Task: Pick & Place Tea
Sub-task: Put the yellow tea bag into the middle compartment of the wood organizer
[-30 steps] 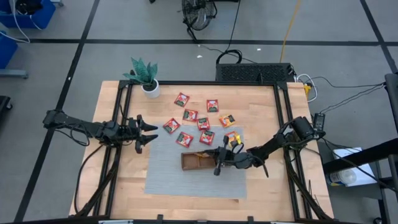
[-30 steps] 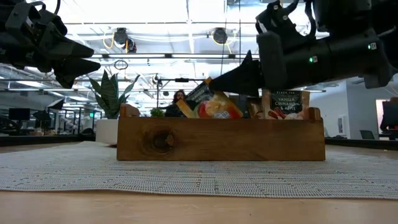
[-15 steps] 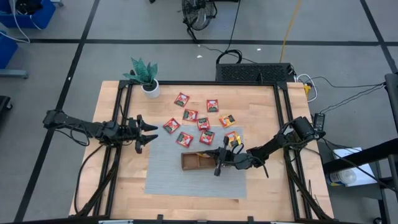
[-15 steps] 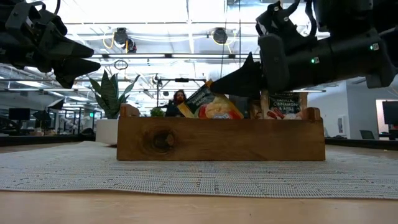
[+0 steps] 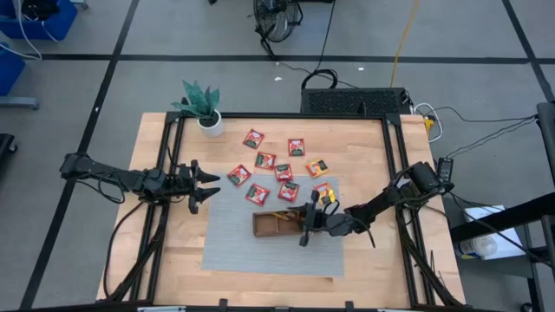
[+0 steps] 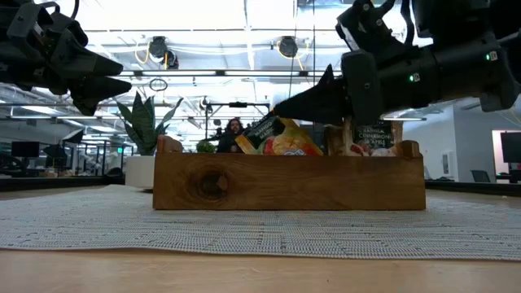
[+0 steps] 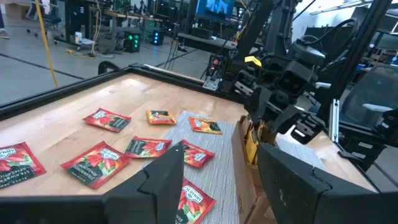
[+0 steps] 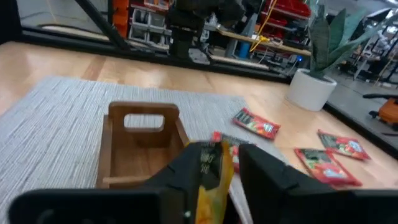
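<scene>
The brown wooden tray point(image 5: 267, 227) stands on a grey mat. My right gripper point(image 5: 304, 229) hovers level over its right part, fingers a little apart. An orange-yellow tea sachet point(image 8: 211, 173) stands between them and leans in the tray point(image 6: 286, 143), its dark upper corner just below the fingertip. A dark sachet point(image 6: 374, 135) stands in the compartment beside it. Several red sachets point(image 5: 284, 172) and two orange ones point(image 5: 317, 167) lie flat on the table beyond the tray. My left gripper point(image 5: 208, 185) waits open at the mat's left edge. My right gripper has its fingers point(image 8: 264, 174) on either side of the orange-yellow sachet's upper edge point(image 8: 210, 160), coming level from the table's right. A gap shows beside one finger; whether the other touches the sachet I cannot tell. The sachet leans tilted, its lower part inside the tray.
A potted plant point(image 5: 201, 106) stands at the table's far left corner. The grey mat point(image 5: 234, 247) has bare room near its front and left. The tray's left compartment point(image 8: 140, 146) holds nothing visible.
My right gripper has rolled slightly while staying over the tray. The orange-yellow sachet has sunk a little and tipped lower into the tray, its dark corner now below the fingertip.
</scene>
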